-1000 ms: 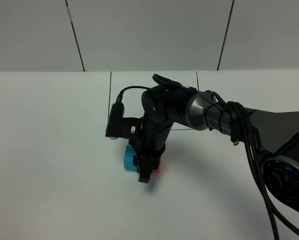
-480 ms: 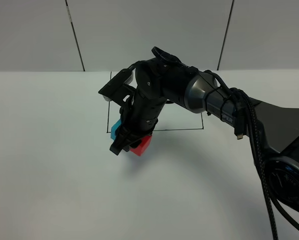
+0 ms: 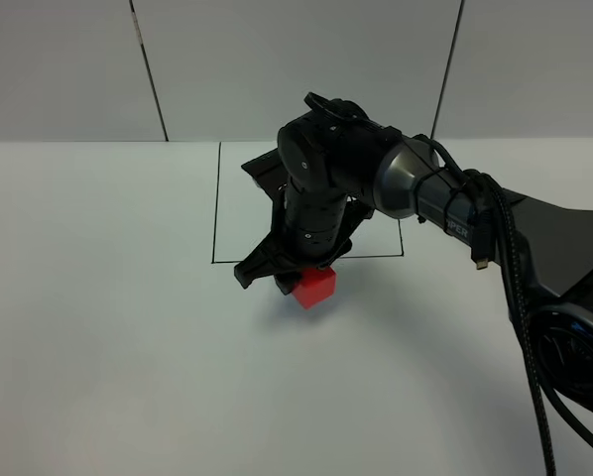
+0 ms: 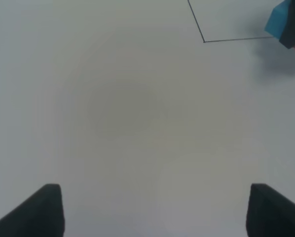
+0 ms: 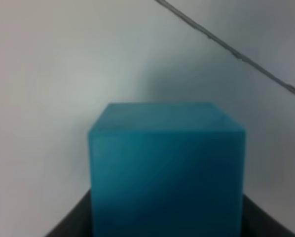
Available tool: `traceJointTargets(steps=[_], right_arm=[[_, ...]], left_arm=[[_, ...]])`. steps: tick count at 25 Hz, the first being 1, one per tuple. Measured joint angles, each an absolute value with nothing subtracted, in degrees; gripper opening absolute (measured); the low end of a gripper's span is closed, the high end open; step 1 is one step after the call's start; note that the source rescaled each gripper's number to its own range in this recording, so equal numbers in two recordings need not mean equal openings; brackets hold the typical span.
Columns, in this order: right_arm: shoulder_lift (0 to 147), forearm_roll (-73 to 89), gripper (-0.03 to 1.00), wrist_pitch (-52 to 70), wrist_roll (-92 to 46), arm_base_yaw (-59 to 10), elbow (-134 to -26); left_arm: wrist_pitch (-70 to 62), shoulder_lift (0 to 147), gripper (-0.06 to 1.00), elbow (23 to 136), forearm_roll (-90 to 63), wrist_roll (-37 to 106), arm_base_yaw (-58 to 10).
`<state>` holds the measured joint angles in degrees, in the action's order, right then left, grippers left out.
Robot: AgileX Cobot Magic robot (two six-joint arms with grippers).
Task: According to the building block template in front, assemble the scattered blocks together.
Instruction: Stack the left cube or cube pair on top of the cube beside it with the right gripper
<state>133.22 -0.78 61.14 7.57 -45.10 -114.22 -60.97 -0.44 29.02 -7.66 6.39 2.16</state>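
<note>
With its jaws closed on the cyan-blue cube [image 5: 167,168], the right gripper [image 3: 277,278] hangs low over the white table [image 3: 98,327], just in front of the near line of the black outlined square [image 3: 215,203] drawn on the surface. From the right wrist camera the cube fills the frame between the dark fingers, one black line of the square running behind it. Overhead, the black arm hides the blue block, while the red cube [image 3: 314,287] shows directly beside the gripper, tilted on an edge near the tabletop; whether it touches the surface cannot be told. Off to the side, the left gripper [image 4: 155,210] stands wide open and empty over bare table, both blocks visible at the edge of its view.
</note>
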Motion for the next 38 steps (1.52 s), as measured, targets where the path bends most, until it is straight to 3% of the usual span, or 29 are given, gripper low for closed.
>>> traceJointTargets(steps=[18,28,38], right_arm=[[133.22,3.30,0.00,64.18,23.55,-38.57,-114.22],[133.22,-1.07,0.00,61.08,30.72,-38.43,-114.40],[136.09,-0.63,0.00,63.11,29.75,-38.43,-126.69]], left_arm=[[-60.97,-0.44,1.00,29.02,-7.66,6.39,2.16],[-60.97,-0.44,1.00,29.02,-7.66,6.32,2.16],[-60.97,-0.44,1.00,29.02,-7.66,6.38,2.16]])
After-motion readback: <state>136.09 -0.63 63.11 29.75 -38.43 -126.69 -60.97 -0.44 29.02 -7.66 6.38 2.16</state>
